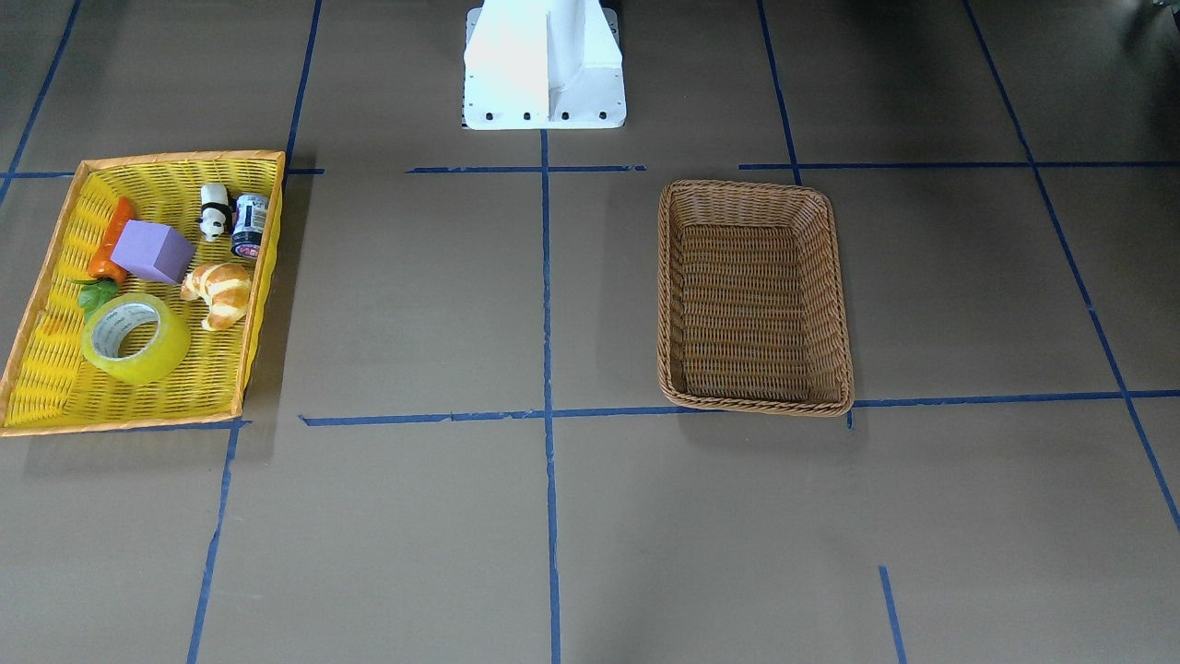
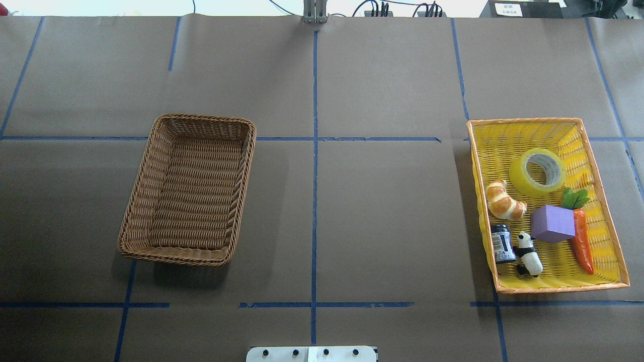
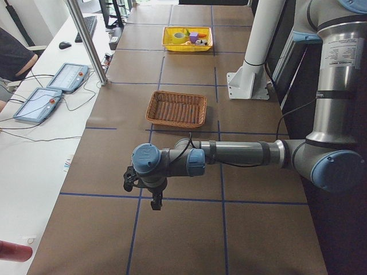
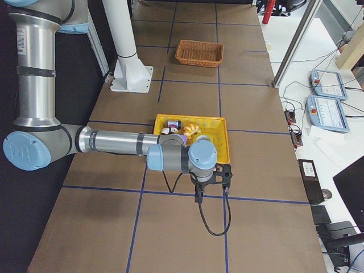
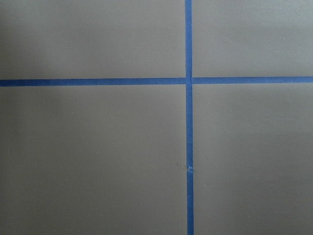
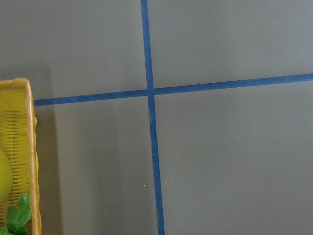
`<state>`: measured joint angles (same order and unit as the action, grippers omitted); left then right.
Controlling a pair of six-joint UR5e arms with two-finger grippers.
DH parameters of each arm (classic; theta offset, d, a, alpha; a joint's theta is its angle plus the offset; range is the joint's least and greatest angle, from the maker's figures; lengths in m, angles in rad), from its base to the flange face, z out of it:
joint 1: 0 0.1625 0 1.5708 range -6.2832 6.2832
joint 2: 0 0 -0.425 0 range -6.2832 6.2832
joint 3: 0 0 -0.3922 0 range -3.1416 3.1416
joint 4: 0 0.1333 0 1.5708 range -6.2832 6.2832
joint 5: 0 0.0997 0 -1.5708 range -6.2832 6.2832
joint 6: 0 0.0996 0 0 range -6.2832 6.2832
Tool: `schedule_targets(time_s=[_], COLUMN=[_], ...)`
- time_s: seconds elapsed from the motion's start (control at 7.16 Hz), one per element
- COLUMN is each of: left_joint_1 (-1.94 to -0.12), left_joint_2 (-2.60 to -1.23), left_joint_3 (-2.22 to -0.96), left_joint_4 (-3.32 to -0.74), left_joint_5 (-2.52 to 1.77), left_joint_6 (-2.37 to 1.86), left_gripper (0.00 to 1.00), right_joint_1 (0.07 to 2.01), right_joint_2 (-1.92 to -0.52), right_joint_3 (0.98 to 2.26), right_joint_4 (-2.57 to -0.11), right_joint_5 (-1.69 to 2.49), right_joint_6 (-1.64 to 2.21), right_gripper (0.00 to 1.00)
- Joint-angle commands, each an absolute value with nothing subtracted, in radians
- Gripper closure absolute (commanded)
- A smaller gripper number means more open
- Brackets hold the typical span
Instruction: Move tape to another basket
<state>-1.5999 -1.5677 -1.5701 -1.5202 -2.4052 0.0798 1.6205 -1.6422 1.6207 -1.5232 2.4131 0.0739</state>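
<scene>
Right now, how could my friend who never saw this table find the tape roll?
Find the bright yellow woven tray with an orange rim on the robot's right. At its end farthest from the robot lies the wide roll of see-through yellow tape, beside a golden toy croissant. It is the only ring there, with a white core.

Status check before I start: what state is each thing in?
Tape: lying hole-up in the yellow basket.
Wicker basket: upright, nothing in it.
Yellow basket: upright, partly filled.
Left claw: over bare table, open or shut unclear.
Right claw: over table near the yellow basket, open or shut unclear.
</scene>
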Motion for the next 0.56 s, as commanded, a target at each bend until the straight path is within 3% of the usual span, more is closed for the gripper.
schedule_targets(time_s=[0.0,0.42], left_joint_1=[-1.6,-1.598], left_joint_2=[-1.569,-1.575], left_joint_3=[-1.571,-1.571], left_joint_4=[-1.52,-1.519], left_joint_5=[-2.405,-2.401], left_joint_6=[0.08,0.078], left_gripper=[0.0,0.0], right_joint_1=[1.623,1.623], right_joint_2=[-1.641,-1.655], right_joint_3=[1.626,1.626], right_joint_4=[-1.523,-1.509], right_joint_5=[2.413,2.422], right_joint_6=[0.074,0.08], right_gripper=[0.0,0.0])
